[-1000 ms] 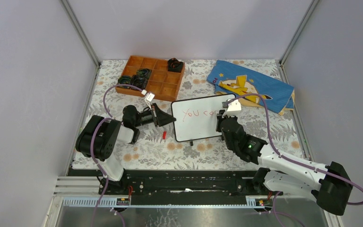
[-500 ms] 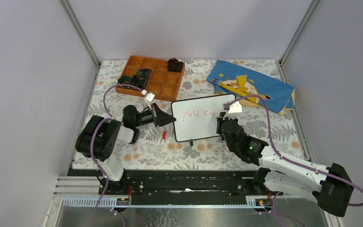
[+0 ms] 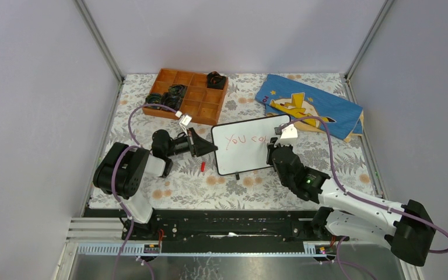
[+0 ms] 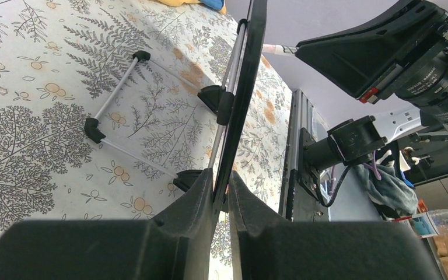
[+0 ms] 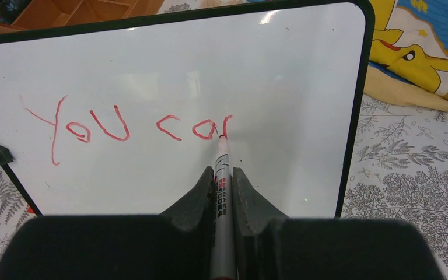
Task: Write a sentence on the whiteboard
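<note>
Whiteboard (image 3: 246, 153) is being watched from the top view, propped on the desk (image 3: 181, 181) between the two arms. The sentence (image 3: 243, 140) is being extended. A moment ago the red line was ending at "You c" plus a rough round letter, and now a further upstroke is being added to the second word. "Can" is being judged as nearly finished, with the remaining words not yet written. The left claw (image 3: 212, 148) is being held at the board's left edge, and the right claw (image 3: 272, 153) is being worked over its right half.

Over to the left wrist view: the board's thin black frame is being pinched edge-on between the pressed-in fingers. The board is being held tilted up off the desk, its wire feet (image 4: 116, 108) showing behind it.

Now the right wrist view: the marker (image 5: 221, 169) is being gripped tightly between the fingers, its tip being pressed to the white surface right at the newest stroke. The board is being faced squarely by this claw, with blank white being left below the first line.
</note>
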You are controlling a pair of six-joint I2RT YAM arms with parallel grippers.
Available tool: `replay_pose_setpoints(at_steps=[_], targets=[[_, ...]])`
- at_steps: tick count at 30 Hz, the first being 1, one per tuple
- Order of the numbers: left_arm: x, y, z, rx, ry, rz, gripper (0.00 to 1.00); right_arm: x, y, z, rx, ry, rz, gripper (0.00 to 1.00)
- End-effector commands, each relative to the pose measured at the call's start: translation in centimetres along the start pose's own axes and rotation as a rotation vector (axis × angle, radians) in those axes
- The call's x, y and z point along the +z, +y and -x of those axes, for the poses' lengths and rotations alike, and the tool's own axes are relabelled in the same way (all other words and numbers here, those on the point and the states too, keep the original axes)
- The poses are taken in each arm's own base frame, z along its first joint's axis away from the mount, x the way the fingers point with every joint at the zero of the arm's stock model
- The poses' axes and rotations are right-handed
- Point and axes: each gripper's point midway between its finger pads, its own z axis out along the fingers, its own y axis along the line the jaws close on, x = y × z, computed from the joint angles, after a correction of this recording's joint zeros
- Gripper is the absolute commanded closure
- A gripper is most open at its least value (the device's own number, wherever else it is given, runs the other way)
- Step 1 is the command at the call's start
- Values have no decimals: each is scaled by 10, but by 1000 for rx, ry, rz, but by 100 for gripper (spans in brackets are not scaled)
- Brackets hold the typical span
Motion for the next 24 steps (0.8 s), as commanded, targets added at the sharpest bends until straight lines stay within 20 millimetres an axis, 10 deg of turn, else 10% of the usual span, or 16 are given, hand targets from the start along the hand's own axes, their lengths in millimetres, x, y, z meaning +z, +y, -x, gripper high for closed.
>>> replay_pose_setpoints(at_steps=[1, 24], targets=[[3, -5, 7, 48, -1, -20, 80, 3, 7, 35, 43, -80, -5, 100], [4, -6, 6, 51, 2, -22, 80, 9, -10, 50, 35, -115, -80, 100]])
